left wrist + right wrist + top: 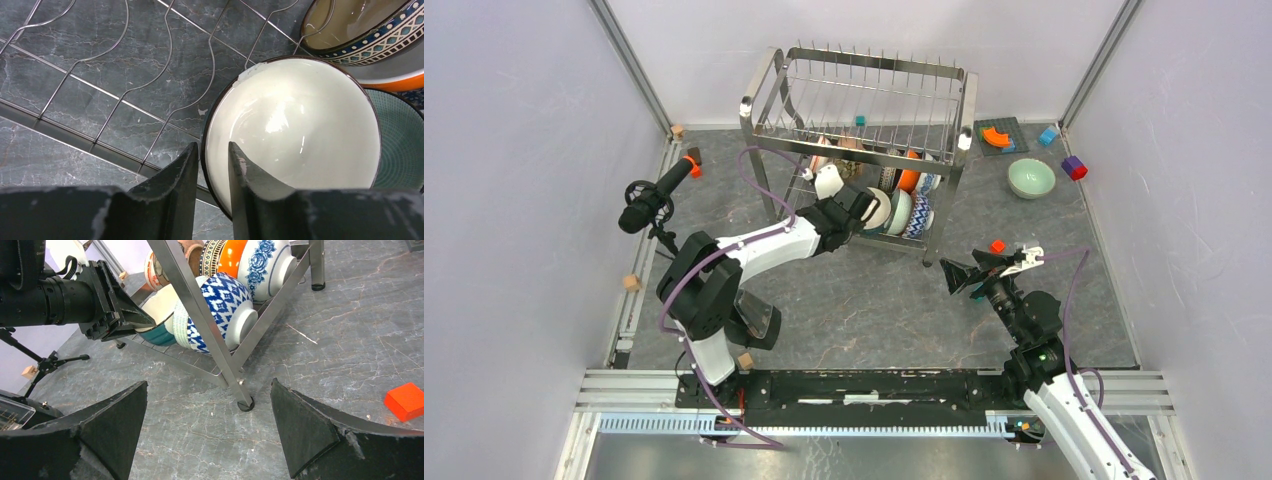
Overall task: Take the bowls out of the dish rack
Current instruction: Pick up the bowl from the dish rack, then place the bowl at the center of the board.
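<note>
The dish rack [864, 100] stands at the back middle, with several bowls on edge in its lower tier. My left gripper [214, 150] reaches into that tier and is closing on the rim of the cream white bowl [295, 130], one finger inside it and one outside. The right wrist view shows the same grasp [137, 322]. A teal bowl [405, 140] and a blue-and-white bowl [220, 305] lean behind the cream one. A pale green bowl [1031, 178] sits on the table right of the rack. My right gripper [208, 382] is open and empty, low over the table in front of the rack's leg [200, 315].
An orange block [407, 400] lies just right of my right gripper. A microphone on a small stand [649, 200] is at the left. A grey plate with an orange piece [999, 135] and coloured blocks [1074, 167] lie at the back right. Walls enclose the table.
</note>
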You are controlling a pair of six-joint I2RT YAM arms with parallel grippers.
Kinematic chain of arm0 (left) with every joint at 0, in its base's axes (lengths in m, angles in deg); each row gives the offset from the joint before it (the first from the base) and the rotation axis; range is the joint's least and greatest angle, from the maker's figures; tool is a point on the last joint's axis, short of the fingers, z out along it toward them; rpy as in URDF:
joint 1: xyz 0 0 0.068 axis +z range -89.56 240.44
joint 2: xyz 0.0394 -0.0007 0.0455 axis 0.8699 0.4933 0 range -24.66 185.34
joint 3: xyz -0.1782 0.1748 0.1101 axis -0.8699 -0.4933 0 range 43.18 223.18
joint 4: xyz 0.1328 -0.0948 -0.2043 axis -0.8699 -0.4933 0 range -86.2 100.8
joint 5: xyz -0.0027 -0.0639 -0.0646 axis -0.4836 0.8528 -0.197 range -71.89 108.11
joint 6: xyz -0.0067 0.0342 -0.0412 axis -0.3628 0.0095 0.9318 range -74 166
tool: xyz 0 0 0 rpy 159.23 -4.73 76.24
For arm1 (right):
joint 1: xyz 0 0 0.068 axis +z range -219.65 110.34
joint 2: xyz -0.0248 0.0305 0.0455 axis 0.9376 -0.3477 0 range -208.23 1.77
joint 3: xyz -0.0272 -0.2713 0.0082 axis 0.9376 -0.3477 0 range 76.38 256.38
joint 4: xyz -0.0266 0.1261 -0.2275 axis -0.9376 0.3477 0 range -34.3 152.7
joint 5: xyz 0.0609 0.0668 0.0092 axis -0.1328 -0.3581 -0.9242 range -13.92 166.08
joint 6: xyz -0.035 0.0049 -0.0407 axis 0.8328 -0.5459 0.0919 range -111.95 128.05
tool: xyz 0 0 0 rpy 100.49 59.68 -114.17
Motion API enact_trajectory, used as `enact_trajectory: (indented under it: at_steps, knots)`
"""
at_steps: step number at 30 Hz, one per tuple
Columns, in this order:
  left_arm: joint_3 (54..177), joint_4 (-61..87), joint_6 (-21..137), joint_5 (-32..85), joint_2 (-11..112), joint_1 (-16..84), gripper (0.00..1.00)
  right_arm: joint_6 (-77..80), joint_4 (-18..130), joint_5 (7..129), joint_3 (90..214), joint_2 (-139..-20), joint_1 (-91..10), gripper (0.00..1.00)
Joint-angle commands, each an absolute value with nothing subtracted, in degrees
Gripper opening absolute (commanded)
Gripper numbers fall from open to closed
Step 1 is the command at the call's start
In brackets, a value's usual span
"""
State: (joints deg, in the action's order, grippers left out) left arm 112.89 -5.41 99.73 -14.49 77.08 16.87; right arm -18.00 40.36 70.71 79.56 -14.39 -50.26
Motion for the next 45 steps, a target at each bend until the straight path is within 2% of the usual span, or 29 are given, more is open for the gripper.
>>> enact_trajectory:
  at_steps: [1, 8, 28, 40, 45]
  knots:
    - [114.39, -4.11, 99.69, -15.11, 76.92, 17.03, 0.31, -17.03, 39.53, 71.23, 79.96, -13.92, -50.23, 0.98]
    - [113.97, -2.68, 98.29, -15.02, 76.05, 17.29, 0.03, -17.04, 39.76, 71.0, 80.39, -14.14, -50.21, 0.98]
    - [106.97, -4.75, 96.82, -18.95, 54.97, 16.27, 0.02, -16.89, 43.74, 70.94, 86.01, -16.02, -50.25, 0.98]
    - [99.68, -14.27, 91.27, -20.04, 42.16, 8.69, 0.02, -15.73, 66.57, 66.98, 99.58, -18.25, -50.28, 0.98]
    - [95.84, -16.37, 91.0, -17.03, 36.77, 6.24, 0.02, -20.4, 72.95, 66.7, 100.73, -16.86, -50.3, 0.98]
